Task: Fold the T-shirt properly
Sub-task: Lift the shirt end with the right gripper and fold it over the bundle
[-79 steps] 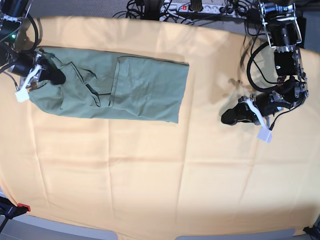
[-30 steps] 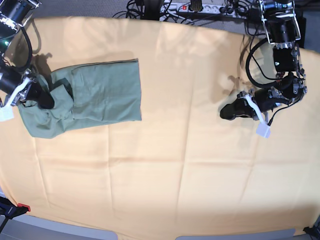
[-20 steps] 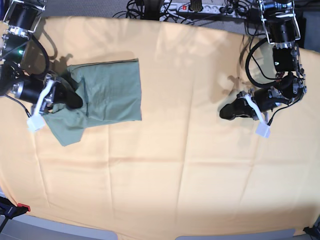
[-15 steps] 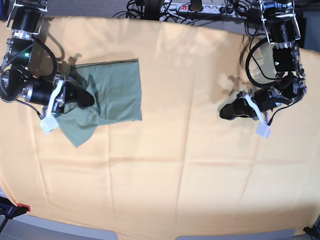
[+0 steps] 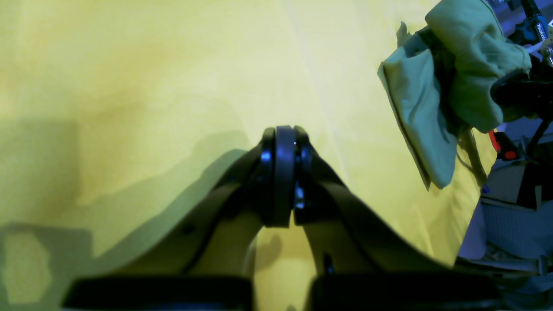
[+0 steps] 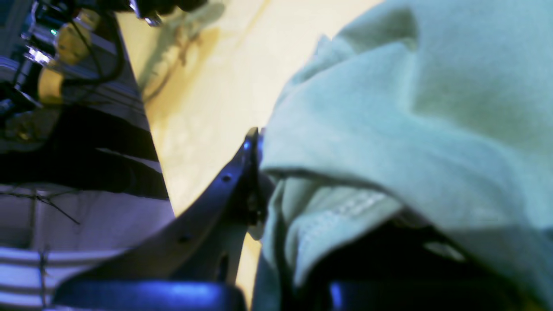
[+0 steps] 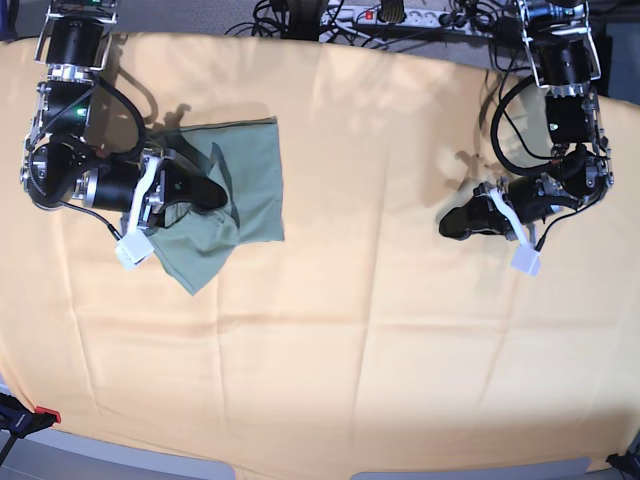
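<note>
The sage-green T-shirt (image 7: pixel 252 175) lies at the back left of the cloth, partly folded over. My right gripper (image 7: pixel 215 190) is shut on the shirt's left end and holds it lifted over the lying part, with a loose flap (image 7: pixel 195 262) hanging toward the front. In the right wrist view the fabric (image 6: pixel 410 112) drapes over the gripper (image 6: pixel 259 172) and hides one finger. My left gripper (image 7: pixel 455 226) is shut and empty, well above the cloth at the right. In the left wrist view its fingers (image 5: pixel 278 172) are pressed together and the shirt (image 5: pixel 425 112) shows far off.
The yellow-orange table cloth (image 7: pixel 330 330) covers the whole table. Cables and a power strip (image 7: pixel 400 14) run along the back edge. A red clamp (image 7: pixel 45 415) sits at the front left corner.
My right gripper has moved right with the shirt's left end, carrying it over the lying part. The left arm has not moved.
</note>
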You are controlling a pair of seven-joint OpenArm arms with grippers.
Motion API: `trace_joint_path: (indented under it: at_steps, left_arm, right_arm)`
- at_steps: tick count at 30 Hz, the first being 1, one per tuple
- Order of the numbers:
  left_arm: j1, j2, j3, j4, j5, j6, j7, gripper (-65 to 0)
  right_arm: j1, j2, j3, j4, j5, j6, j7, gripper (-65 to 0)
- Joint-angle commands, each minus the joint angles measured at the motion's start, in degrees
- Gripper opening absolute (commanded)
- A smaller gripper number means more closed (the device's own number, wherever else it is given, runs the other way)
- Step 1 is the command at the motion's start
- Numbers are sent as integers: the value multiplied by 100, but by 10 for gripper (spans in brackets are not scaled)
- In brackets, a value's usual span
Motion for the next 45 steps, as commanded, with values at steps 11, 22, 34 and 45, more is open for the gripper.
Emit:
trace_joint_path:
  at_steps: [11,22,34,45]
  left_arm:
    - [-94,-79,-15,94,-136,-37,-103,-650]
    - [-94,-79,-15,94,-133,-39,-103,-650]
    - [-94,-79,-15,94,-133,-37,-103,-650]
    - [-96,-81,-15,94,-136,-210,-103,-650]
  right_arm:
    - [96,-11,26,382,200,28,106,-217]
    - [81,101,26,1764,200,28,106,-217]
    - [-94,101,103,1978,200,28,106,-277]
    - [-114,208,909,1978,200,28,106,-436]
